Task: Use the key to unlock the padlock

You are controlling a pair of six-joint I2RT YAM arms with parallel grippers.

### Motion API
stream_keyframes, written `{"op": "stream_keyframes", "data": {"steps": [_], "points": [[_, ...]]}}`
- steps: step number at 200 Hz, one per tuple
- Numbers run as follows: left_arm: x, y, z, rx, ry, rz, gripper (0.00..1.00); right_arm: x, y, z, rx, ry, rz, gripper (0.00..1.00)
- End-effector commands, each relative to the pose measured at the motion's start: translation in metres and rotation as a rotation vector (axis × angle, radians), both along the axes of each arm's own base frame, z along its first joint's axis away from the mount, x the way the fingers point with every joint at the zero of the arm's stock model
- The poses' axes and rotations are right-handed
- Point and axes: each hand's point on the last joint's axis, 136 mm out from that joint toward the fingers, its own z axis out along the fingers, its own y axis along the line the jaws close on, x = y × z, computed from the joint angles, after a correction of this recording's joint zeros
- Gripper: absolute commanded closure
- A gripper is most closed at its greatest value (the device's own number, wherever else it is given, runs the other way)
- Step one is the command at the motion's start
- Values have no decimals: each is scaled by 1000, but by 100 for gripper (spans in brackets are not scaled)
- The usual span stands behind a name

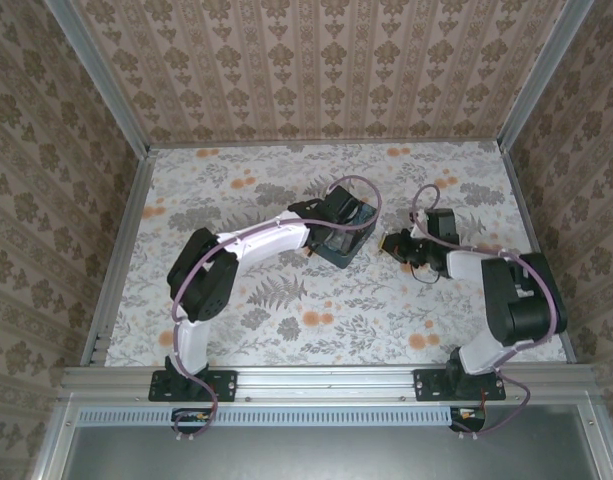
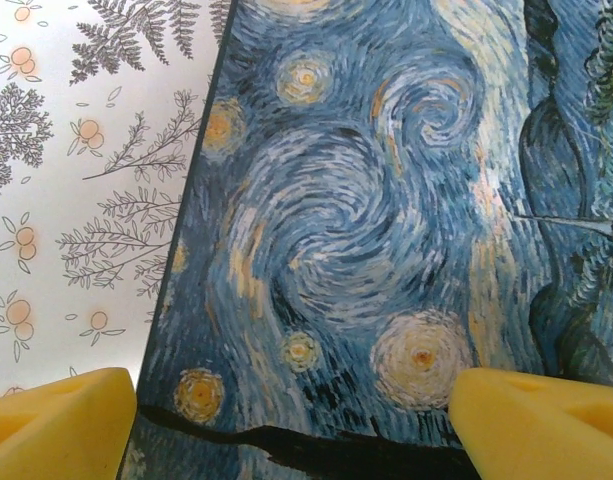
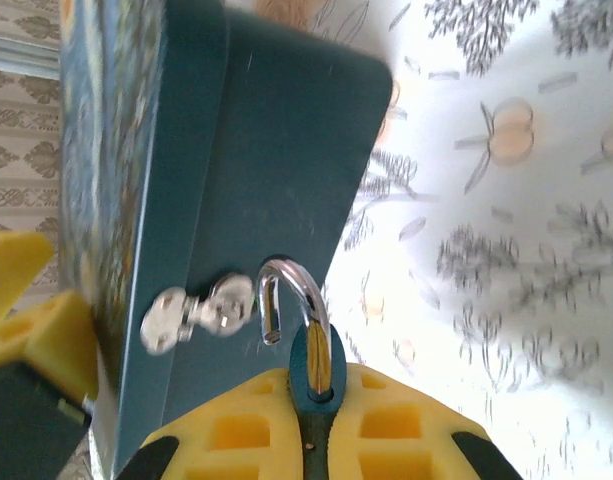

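The right gripper [image 3: 314, 420] is clamped on the padlock [image 3: 312, 362] – its shackle arching up just beside the silver latch [image 3: 196, 318] on the side of the box [image 3: 276, 150] – while the left gripper [image 2: 296, 410] hangs spread wide over the painted lid

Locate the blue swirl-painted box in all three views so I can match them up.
Top external: box at mid-table, frame centre.
Left wrist: box lid covers the centre and right.
Right wrist: box upper left, teal side toward the camera; padlock in the right claw beside its latch.
Shared landmark: fern-and-orange table cover.
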Motion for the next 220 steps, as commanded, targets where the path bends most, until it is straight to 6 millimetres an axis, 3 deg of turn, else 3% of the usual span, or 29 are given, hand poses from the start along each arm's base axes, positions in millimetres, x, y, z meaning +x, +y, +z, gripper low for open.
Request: {"op": "stream_keyframes", "data": {"steps": [1,69,113,160,170,192,220], "points": [[-27,49,-65,237,204,-21,4,-28,12,8,14,14,43,100],[-16,27,-9,33,176,-27,0,-108,71,15,-8,6,174,100],[-14,25,39,-127,144,-3,0,-142,120,12,-28,-15,275,100],[-25,40,76,-210,95,23,0,-145,175,16,-15,-41,374,100],[-28,45,81,-222,84,29,0,-145,184,7,-24,-22,390,100],[-35,59,88,-246,67,57,0,-143,194,-1,-23,-3,396,100],[-41,78,96,-291,48,99,0,-140,190,-16,-53,20,383,100]]}}
